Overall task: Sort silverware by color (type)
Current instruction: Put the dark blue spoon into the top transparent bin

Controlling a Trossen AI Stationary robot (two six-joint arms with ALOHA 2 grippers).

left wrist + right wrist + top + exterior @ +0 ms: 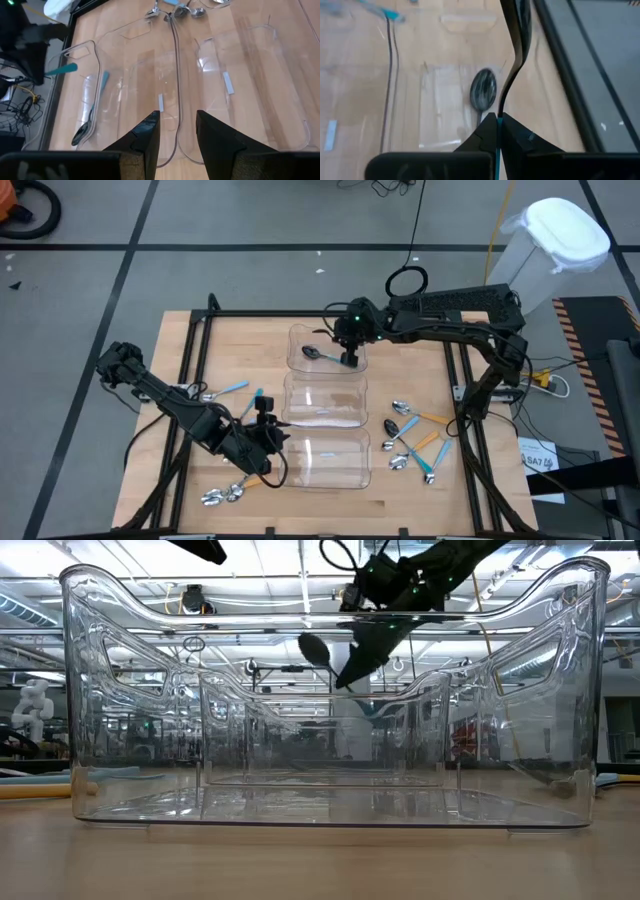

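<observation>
The right hand (350, 358), clamped on a dark-bowled spoon (313, 353), holds it over the far bin (300, 332) at twelve o'clock. Next comes a release clear of the bin's walls. The left hand (262, 412), half open and empty, waits at seven o'clock. More spoons (415, 442) lie at four o'clock on the surface (420, 395).

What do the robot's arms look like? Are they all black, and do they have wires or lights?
Both arms are black and jointed, like thin crane booms. The right arm has a small green light near its wrist and a black cable looping behind it. The left arm carries dark cables too. The left gripper has two flat, dark, wedge-shaped fingers.
</observation>
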